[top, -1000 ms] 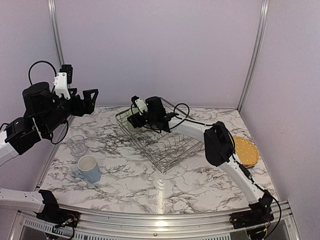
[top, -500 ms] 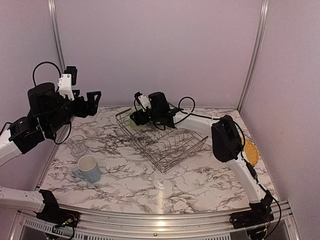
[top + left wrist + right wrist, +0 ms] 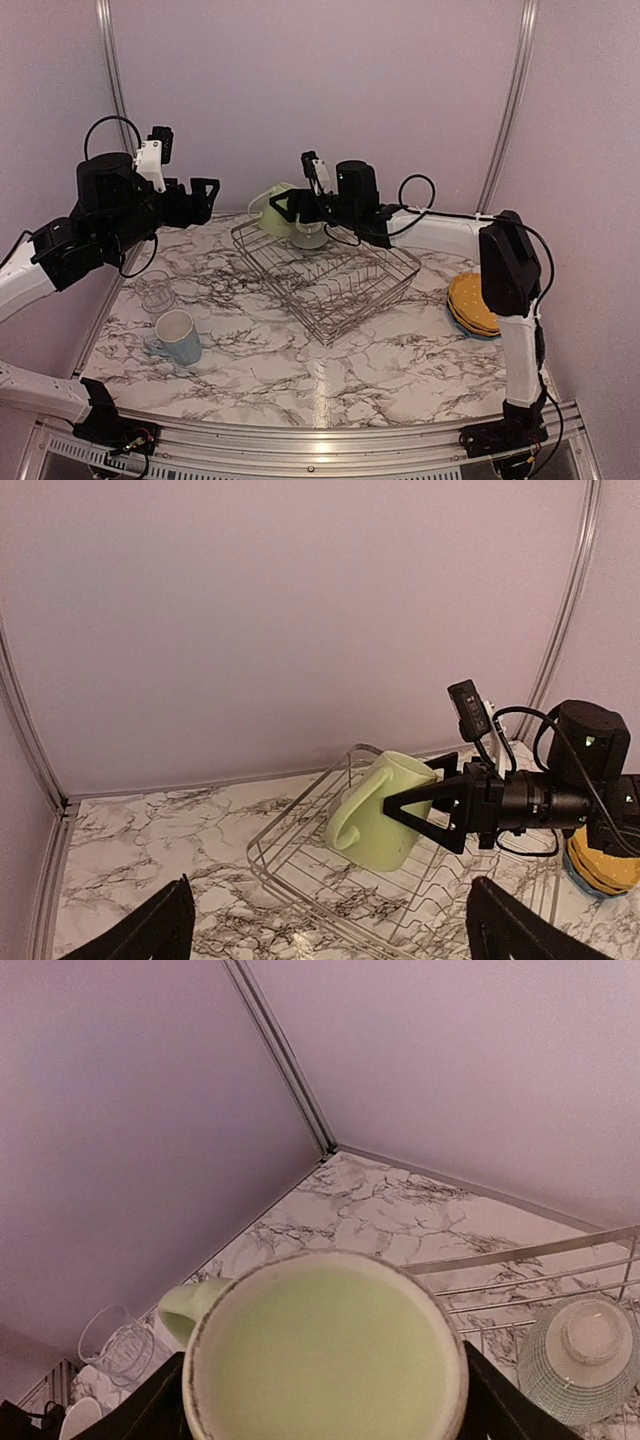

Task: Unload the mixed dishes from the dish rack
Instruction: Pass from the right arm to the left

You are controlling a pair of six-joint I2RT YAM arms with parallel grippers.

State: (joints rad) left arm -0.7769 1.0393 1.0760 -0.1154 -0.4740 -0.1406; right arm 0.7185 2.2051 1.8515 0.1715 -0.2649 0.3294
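My left hand [image 3: 330,905] shows only as two black fingers [image 3: 150,935] at the bottom corners, spread wide with nothing between them. Beyond them the right hand [image 3: 415,818] extends in from the right and grips the cup [image 3: 375,815], a pale green one, at its base end. I see the cup tilted, handle pointing left and down, over the far corner of the wire rack [image 3: 300,880] on the marble table [image 3: 150,830]. At the right edge, yellow plates [image 3: 600,860] show behind the right arm, with a blue one underneath.
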